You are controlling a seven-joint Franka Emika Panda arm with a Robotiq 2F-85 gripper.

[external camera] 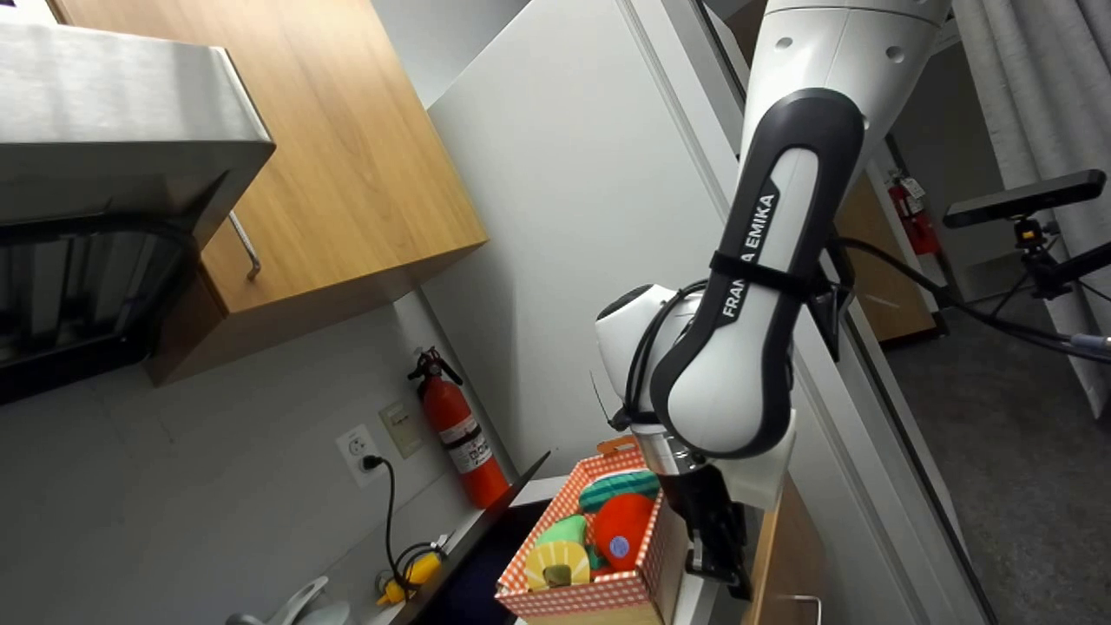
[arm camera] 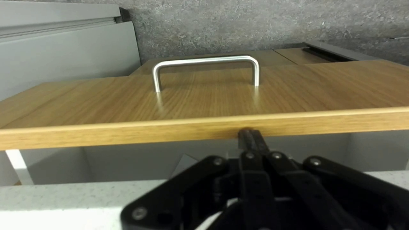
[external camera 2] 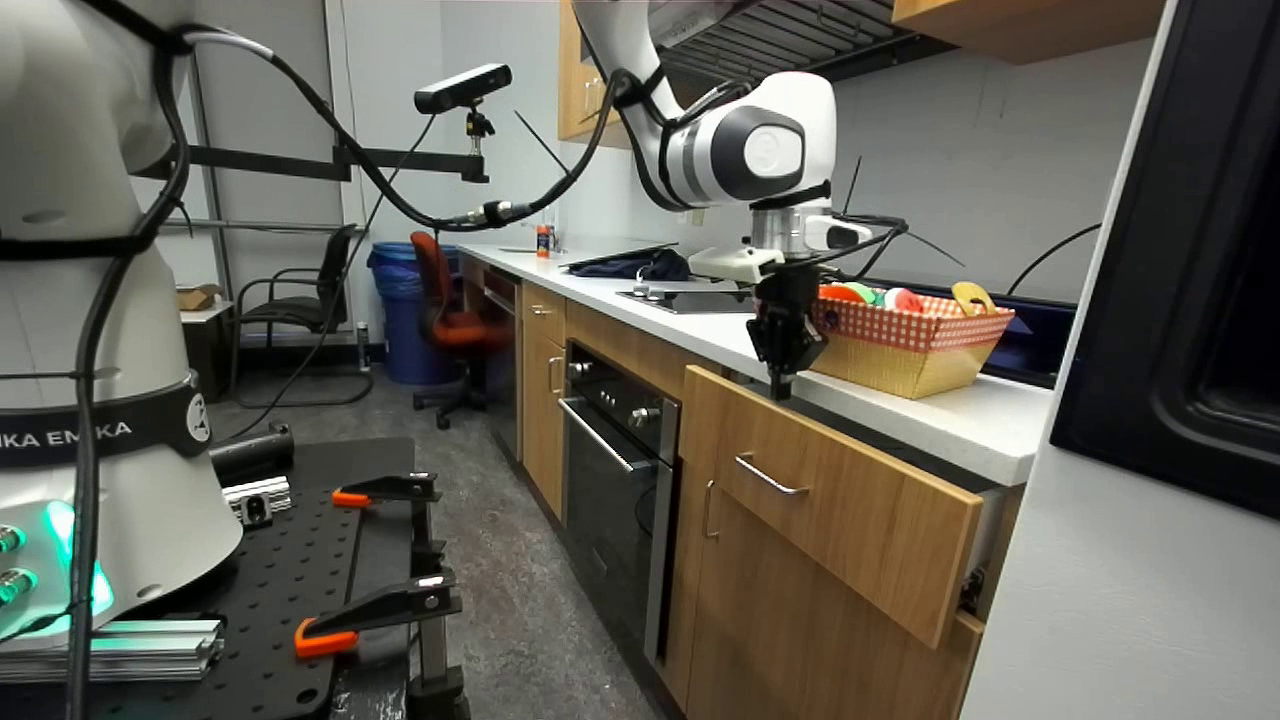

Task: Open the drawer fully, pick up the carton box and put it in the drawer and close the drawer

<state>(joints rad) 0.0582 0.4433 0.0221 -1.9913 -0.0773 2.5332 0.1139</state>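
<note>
The drawer [external camera 2: 850, 500] is pulled part way out, its wooden front standing off the counter edge. In the wrist view the drawer front [arm camera: 198, 107] crosses the picture, with a grey gap behind it. My gripper [arm camera: 251, 131] is shut with nothing between its fingers. Its tips are at the inner top edge of that front; whether they touch it I cannot tell. In an exterior view the gripper [external camera 2: 782, 388] points down over the gap. The carton box [external camera 2: 885, 365], tan with a red checked rim, stands on the counter beside the gripper. Soft toy produce fills the carton box [external camera: 577, 601].
A metal handle [arm camera: 206, 60] sticks out from the drawer front. The white counter [external camera 2: 1000, 415] overhangs the drawer opening. An oven [external camera 2: 620, 480] lies beside the drawer and a cooktop [external camera 2: 690, 301] above it. A fire extinguisher [external camera: 460, 425] stands by the wall, under a wooden cupboard [external camera: 347, 174].
</note>
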